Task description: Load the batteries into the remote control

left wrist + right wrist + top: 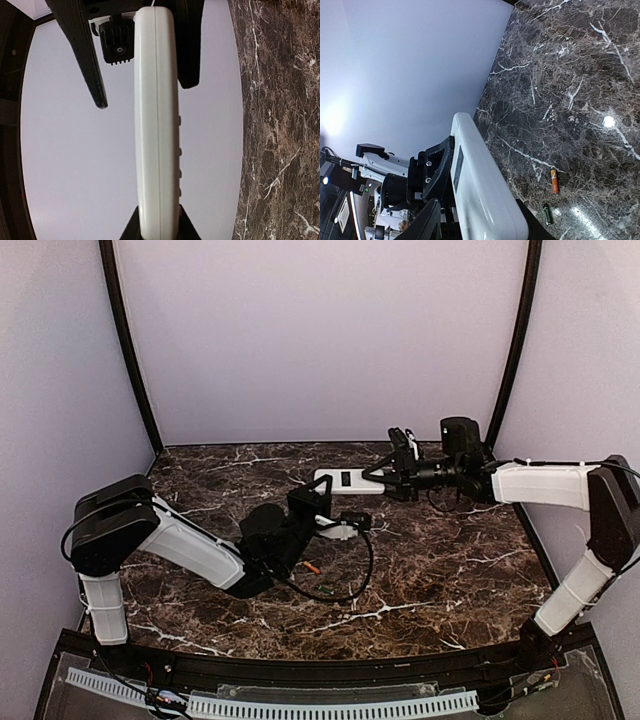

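The white remote control [345, 480] is held above the table, its plain back and dark recess [458, 167] facing up. My left gripper [318, 502] is shut on its left end; in the left wrist view both fingers [187, 227] press the remote [156, 125] edge-on. My right gripper [377, 477] straddles the other end, open: one finger [92, 70] stands apart from the remote, the other [189, 50] is at the button side. An orange battery [554, 180] and a greenish-dark battery [547, 213] lie on the marble; the orange one also shows in the top view [312, 567].
The dark marble table [450, 560] is enclosed by pale walls with black corner posts [128, 350]. A black cable [350, 590] from the left arm loops over the table near the batteries. A perforated white strip [270, 707] runs along the near edge.
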{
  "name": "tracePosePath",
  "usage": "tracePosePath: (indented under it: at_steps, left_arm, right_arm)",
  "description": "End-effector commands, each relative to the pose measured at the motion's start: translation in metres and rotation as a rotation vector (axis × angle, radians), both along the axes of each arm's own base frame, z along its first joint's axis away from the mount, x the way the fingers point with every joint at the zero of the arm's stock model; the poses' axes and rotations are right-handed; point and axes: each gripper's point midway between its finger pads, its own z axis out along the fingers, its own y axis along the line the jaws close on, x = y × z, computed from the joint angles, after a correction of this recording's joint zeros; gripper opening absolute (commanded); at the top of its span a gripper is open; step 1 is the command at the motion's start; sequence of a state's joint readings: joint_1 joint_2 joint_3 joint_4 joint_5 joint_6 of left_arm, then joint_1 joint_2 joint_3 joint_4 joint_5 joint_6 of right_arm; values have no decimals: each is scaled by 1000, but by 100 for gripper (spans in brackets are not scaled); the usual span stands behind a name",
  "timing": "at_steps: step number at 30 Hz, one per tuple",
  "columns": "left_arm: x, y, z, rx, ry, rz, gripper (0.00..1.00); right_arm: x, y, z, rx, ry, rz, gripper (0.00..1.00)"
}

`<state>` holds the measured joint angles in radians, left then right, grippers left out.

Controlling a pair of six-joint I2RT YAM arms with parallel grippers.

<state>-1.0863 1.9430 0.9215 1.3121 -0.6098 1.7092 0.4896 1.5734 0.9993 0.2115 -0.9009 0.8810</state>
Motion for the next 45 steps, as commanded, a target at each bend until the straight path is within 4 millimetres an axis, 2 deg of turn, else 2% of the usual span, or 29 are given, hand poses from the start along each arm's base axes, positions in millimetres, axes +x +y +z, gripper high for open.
tracePosePath:
  at_steps: [1,8,13,15,17,18,19,20,22,25,29,33,34,35,36,37,38,39,40,41,42,43,44,45]
  left_arm:
    - [-19,20,84,-312,-171,-15,4]
    - [-21,18,85,-318,-170,-28,4]
    - [-22,18,83,-309,-171,-33,7]
    - [-23,18,79,-298,-167,-34,12]
    - [-23,19,76,-291,-164,-38,26]
    - [-24,19,77,-291,-164,-40,36]
    - [-25,19,74,-289,-159,-47,40]
    - [-26,20,75,-293,-158,-52,50]
    - [-28,21,72,-295,-150,-64,62]
    - [-35,24,74,-320,-136,-87,69]
    - [-46,32,65,-375,-70,-117,74]
    - [-42,50,53,-527,95,-68,78]
    - [-41,52,49,-610,176,-75,78]
    - [-40,55,46,-595,252,-66,79]
    - [-40,55,48,-698,338,-93,79]
    - [-36,62,44,-687,420,-69,79]
    - [-36,57,28,-717,574,-78,79]
    - [-30,69,44,-783,615,-87,79]
    - [-24,73,38,-839,740,-103,79]
    - [-24,80,55,-905,768,-135,80]
    - [-20,86,54,-969,874,-158,80]
    - [-16,88,62,-1010,915,-174,81]
    - [-13,91,57,-1071,1024,-188,89]
    - [-11,91,62,-1109,1069,-207,92]
  right_arm:
    - [-8,4,9,110,35,64,43]
    - [-9,7,8,146,71,80,33]
    - [-9,7,3,144,81,82,18]
    - [-10,6,3,152,85,81,11]
    - [-9,4,4,160,87,77,5]
    - [-8,2,5,163,85,72,2]
    - [-5,0,7,166,78,64,0]
    - [-1,-4,8,169,72,51,0]
    - [9,-12,14,180,48,26,0]
    - [20,-20,28,199,-23,1,0]
    - [30,-27,39,206,-100,-6,0]
    - [32,-29,39,186,-158,1,0]
    - [32,-30,39,176,-172,3,0]
    - [32,-30,38,165,-196,6,0]
    - [32,-30,37,155,-209,5,0]
    - [31,-31,38,146,-228,4,0]
    - [31,-32,38,137,-246,2,0]
    - [31,-32,39,129,-262,1,0]
    - [30,-33,40,121,-281,-2,0]
    - [29,-34,38,112,-294,-2,0]
    - [28,-34,39,108,-314,-1,0]
    - [26,-35,39,109,-332,1,0]
    - [25,-35,38,111,-342,5,0]
    - [23,-36,37,113,-354,10,0]
